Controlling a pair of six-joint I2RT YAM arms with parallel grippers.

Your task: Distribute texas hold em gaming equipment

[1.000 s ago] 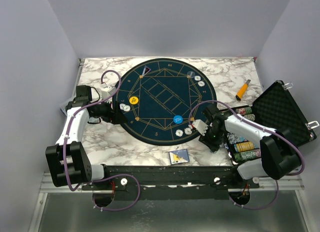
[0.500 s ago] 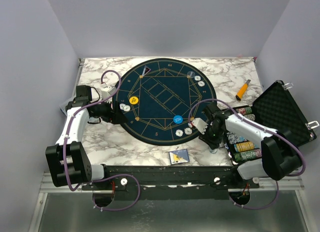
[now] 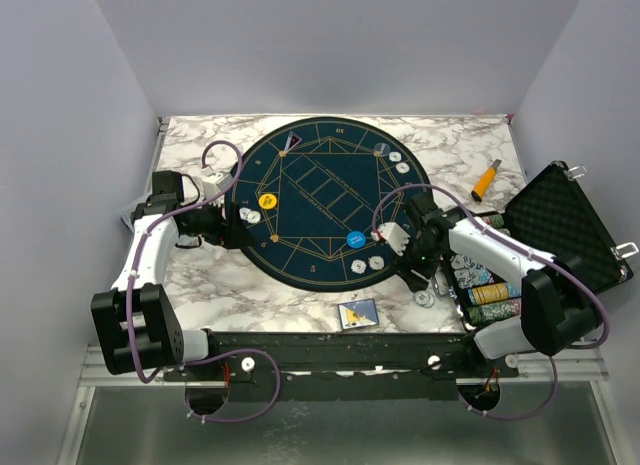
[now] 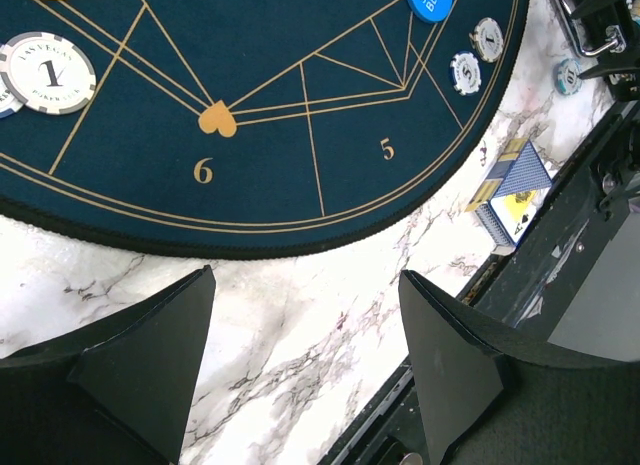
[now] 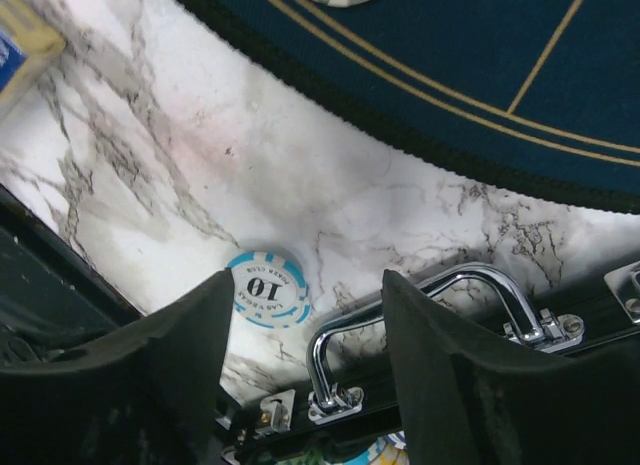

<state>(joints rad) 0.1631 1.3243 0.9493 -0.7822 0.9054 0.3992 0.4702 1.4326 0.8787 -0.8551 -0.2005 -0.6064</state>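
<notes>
A round dark blue felt mat (image 3: pixel 325 200) carries a yellow button (image 3: pixel 267 200), a blue button (image 3: pixel 355 239) and several whitish chips, among them two (image 3: pixel 366 266) near its front rim. A blue-and-white "10" chip (image 5: pixel 266 288) lies flat on the marble beside the case's handle (image 5: pixel 400 315). My right gripper (image 5: pixel 305 335) hovers above it, open, with nothing between its fingers. My left gripper (image 4: pixel 305 335) is open and empty over bare marble at the mat's left edge. A blue card box (image 3: pixel 358 314) lies at the table's front.
The open black case (image 3: pixel 560 225) stands at the right, with rows of chips (image 3: pixel 490 295) in its tray. An orange-handled tool (image 3: pixel 486 179) lies at the back right. The arms' black base rail (image 3: pixel 330 345) runs along the front edge.
My right gripper has opened and drawn up and back toward the mat. The "10" chip now lies loose on the marble by the case. The left arm has not moved.
</notes>
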